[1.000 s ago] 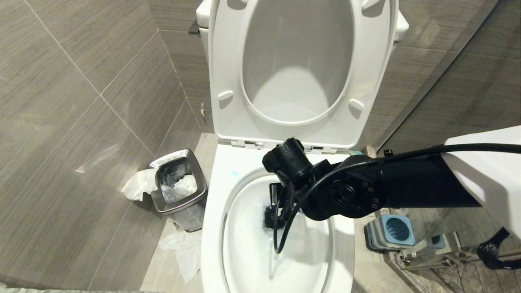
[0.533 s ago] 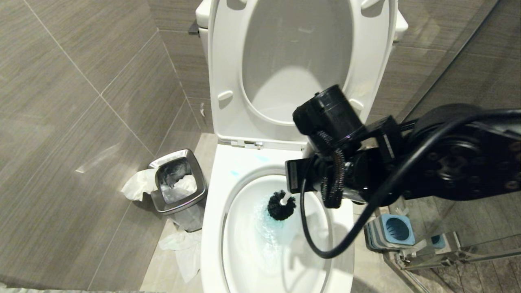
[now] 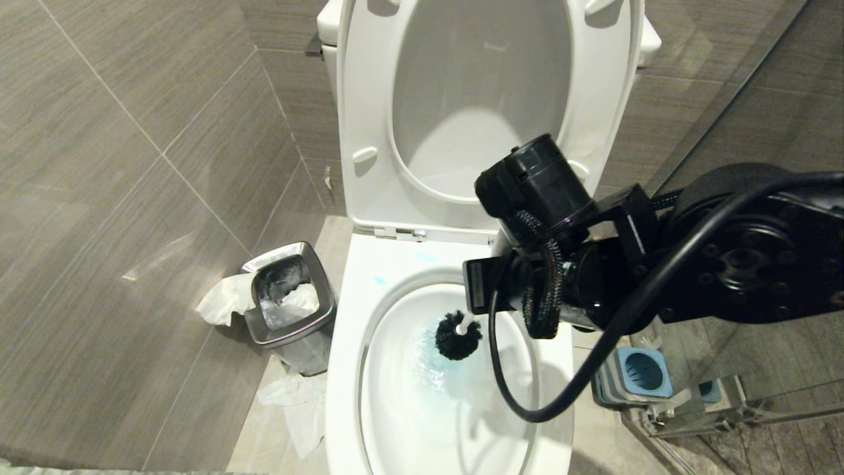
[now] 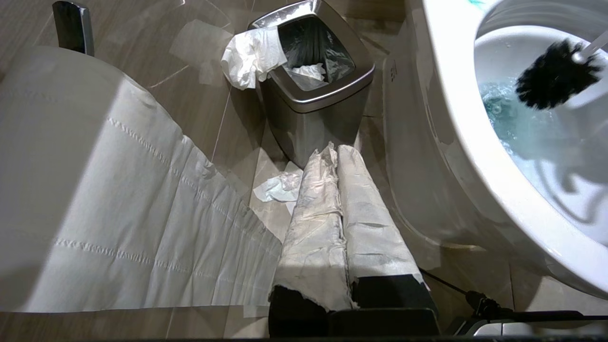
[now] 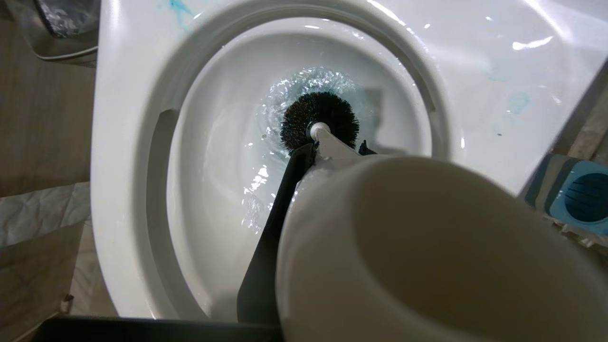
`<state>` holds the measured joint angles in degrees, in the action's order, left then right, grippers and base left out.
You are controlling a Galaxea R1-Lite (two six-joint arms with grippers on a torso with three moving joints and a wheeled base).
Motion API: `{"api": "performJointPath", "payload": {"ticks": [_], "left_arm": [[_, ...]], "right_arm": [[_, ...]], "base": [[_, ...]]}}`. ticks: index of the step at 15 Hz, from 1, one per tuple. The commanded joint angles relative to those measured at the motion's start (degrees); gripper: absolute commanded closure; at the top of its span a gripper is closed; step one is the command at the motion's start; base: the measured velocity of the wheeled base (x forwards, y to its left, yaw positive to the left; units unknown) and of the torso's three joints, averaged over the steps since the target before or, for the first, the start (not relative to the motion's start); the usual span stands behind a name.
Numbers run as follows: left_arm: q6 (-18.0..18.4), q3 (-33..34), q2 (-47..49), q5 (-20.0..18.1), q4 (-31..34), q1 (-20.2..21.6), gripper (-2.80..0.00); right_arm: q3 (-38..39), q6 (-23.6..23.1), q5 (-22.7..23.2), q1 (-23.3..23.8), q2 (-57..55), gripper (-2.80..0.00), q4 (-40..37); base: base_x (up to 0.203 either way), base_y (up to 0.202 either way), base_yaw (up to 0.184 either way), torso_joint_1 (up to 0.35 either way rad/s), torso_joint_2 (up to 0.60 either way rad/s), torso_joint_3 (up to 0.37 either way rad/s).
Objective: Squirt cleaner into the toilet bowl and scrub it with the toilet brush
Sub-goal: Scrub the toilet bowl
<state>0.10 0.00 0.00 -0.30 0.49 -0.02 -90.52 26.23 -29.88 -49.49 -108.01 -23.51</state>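
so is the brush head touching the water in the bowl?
Cannot tell. The left wrist view suggests the brush head sits above the blue water; the right wrist view overlaps them, showing no clear gap.

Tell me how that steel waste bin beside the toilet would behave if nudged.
The steel waste bin looks tall and narrow with thin walls, so probably light and apt to tip. It holds only crumpled tissue, adding little weight. On the smooth floor tiles it would likely slide.

The toilet brush (image 3: 457, 335) handle is held in the right gripper.
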Motion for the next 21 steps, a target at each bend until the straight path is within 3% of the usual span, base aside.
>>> {"api": "performJointPath", "payload": {"ticks": [1,8,17,21], "left_arm": [[0.1,0.2,0.1,0.0,0.0,0.0,0.0],[0.0,0.2,0.1,0.0,0.0,0.0,0.0],[0.0,0.1,0.0,0.0,0.0,0.0,0.0],[0.0,0.2,0.0,0.0,0.0,0.0,0.0]], "right_arm": [[0.0,0.1,-0.2,0.0,-5.5,0.0,1.8],[0.1,0.1,-0.6,0.5,-13.5,0.0,5.3],[-0.1,-0.5,-1.3,-0.3,3.4,0.0,-0.4],[-0.4,-0.7,-2.3,0.0,3.1,0.0,-1.7]], "base": [[0.0,0.0,0.0,0.0,0.0,0.0],[0.0,0.0,0.0,0.0,0.0,0.0],[0.0,0.0,0.0,0.0,0.0,0.0],[0.0,0.0,0.0,0.0,0.0,0.0]]}}
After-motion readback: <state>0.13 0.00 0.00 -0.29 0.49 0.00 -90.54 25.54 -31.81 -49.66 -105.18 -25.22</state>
